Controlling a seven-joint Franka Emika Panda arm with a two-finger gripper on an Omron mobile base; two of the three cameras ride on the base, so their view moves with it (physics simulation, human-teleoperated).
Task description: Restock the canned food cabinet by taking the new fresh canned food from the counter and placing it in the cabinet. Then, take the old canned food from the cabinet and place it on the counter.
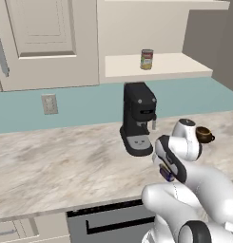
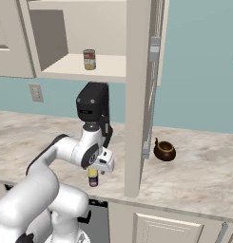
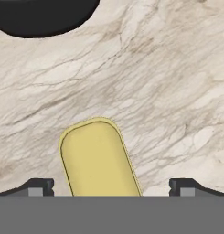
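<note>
I hold the gripper point(image 3: 111, 187) above the new fresh canned food point(image 3: 98, 157) on the counter point(image 3: 168, 91), fingers spread either side. I would descend straight, centring the can before closing.

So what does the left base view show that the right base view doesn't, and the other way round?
Left base view alone: the handle of the closed upper cabinet door. Right base view alone: the open cabinet door, nearly edge-on. Both: the tool above the counter's front edge, the small dark-blue can with a yellow top under it, the red-and-white can on the open cabinet's cream shelf, the black coffee machine, the round brown pot, the marble counter.
</note>
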